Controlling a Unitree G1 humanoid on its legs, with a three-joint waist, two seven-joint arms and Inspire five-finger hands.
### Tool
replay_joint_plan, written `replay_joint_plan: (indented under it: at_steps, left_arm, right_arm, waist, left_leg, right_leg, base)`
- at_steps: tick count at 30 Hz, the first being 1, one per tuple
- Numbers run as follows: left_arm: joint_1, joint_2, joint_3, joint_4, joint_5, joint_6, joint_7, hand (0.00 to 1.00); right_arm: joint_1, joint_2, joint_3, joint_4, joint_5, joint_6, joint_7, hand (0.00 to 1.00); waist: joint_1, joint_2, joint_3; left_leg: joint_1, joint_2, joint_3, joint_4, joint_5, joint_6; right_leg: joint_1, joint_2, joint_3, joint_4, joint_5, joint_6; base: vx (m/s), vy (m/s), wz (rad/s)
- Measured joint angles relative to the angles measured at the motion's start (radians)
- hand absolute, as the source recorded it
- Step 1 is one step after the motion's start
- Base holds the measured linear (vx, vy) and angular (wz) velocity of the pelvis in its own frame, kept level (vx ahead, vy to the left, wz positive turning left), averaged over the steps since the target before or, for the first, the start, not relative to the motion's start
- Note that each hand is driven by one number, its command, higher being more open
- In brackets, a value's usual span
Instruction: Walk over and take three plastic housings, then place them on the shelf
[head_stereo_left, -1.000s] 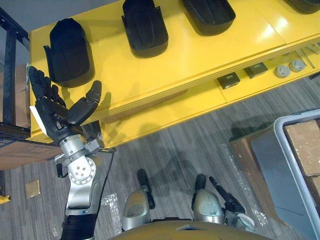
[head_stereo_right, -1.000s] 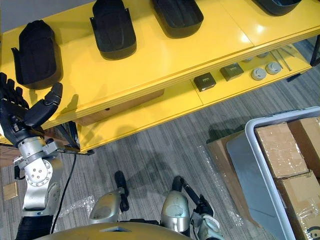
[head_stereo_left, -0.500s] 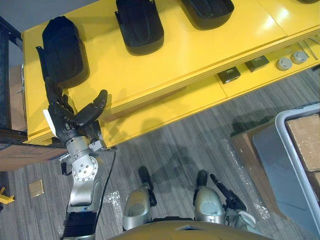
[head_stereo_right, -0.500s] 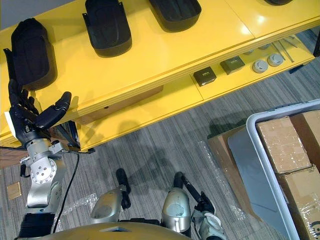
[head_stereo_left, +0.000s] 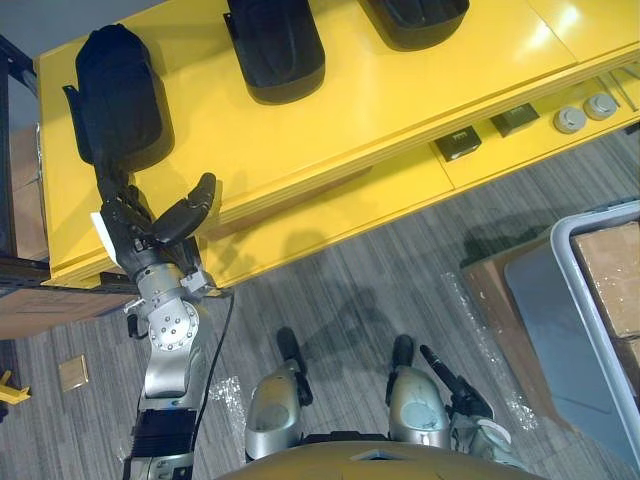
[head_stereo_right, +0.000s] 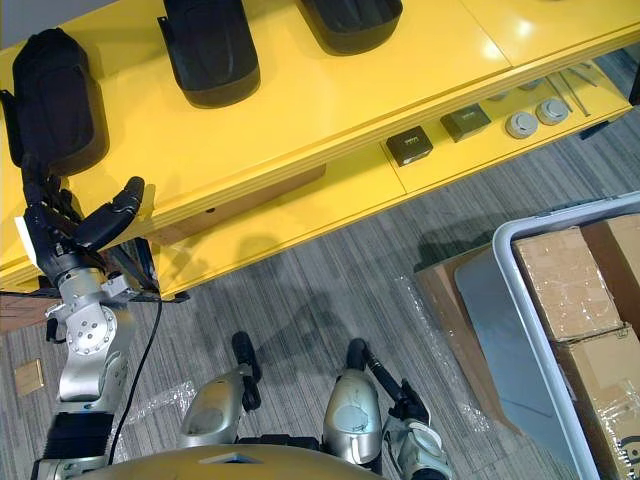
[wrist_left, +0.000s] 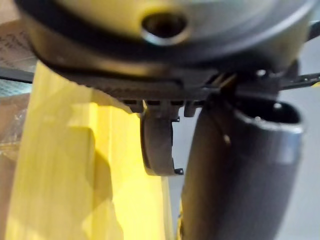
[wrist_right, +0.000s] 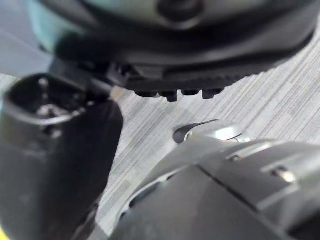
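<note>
The nearest housing (head_stereo_left: 118, 95) lies at the worktop's (head_stereo_left: 400, 90) left end, its long axis running from front edge to back. It is straight ahead of the left hand (head_stereo_left: 140, 228), which is spread wide and empty, fingertips just at the housing's near end. The right hand (head_stereo_left: 452, 388) hangs low, well apart.

left arm (head_stereo_left: 168, 345): silver-grey metal casing; round wrist joint with a ring of small dark screw holes; small bracket at the wrist; black ribbed section lower down.
left hand (head_stereo_left: 140, 222): black, with jointed fingers and a thick thumb; white panel on the outer edge.
right hand (head_stereo_left: 457, 392): black, with slim fingers; pale grey-white piece at the wrist.
</note>
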Motion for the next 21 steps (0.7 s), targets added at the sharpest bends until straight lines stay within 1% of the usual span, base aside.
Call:
replay_joint_plan:
  at_steps: [2, 10, 18, 21]
  left_arm:
    - [-0.002, 0.001, 0.013, 0.012, -0.004, -0.006, -0.003, 1.00]
    - [-0.070, 0.018, 0.016, 0.054, -0.006, -0.005, -0.020, 1.00]
    - [-0.083, 0.021, 0.024, 0.065, -0.006, -0.004, -0.031, 1.00]
    - [-0.109, 0.028, 0.025, 0.091, -0.007, -0.003, -0.032, 1.00]
  right_arm:
    - [0.001, 0.002, 0.000, -0.009, 0.000, 0.004, 0.000, 1.00]
    - [0.000, 0.002, 0.003, -0.031, 0.000, 0.006, 0.003, 1.00]
    - [-0.001, 0.003, 0.014, -0.071, 0.000, 0.006, 0.015, 1.00]
    - [-0.001, 0.002, 0.017, -0.073, 0.000, 0.010, 0.015, 1.00]
  waist:
    - [-0.005, 0.000, 0.000]
    - [-0.001, -0.009, 0.005]
    - [-0.002, -0.010, 0.006]
    - [0.000, -0.011, 0.005]
  left_leg:
    - [0.000, 0.000, 0.003, 0.001, 0.000, 0.000]
    - [0.000, 0.002, 0.013, 0.002, 0.000, 0.000]
    - [0.000, 0.003, 0.017, 0.002, 0.000, 0.000]
    - [0.000, 0.004, 0.018, 0.004, 0.000, 0.000]
  right_leg:
    - [-0.003, 0.000, 0.003, 0.001, 0.000, 0.000]
    - [-0.015, 0.001, 0.014, 0.014, 0.000, 0.000]
    - [-0.018, 0.001, 0.018, 0.015, 0.000, 0.000]
    - [-0.018, 0.001, 0.018, 0.016, 0.000, 0.000]
  base:
    - [-0.02, 0.013, -0.08]
    - [-0.01, 0.006, -0.03]
    - [0.00, 0.000, 0.00]
    - [0.00, 0.000, 0.00]
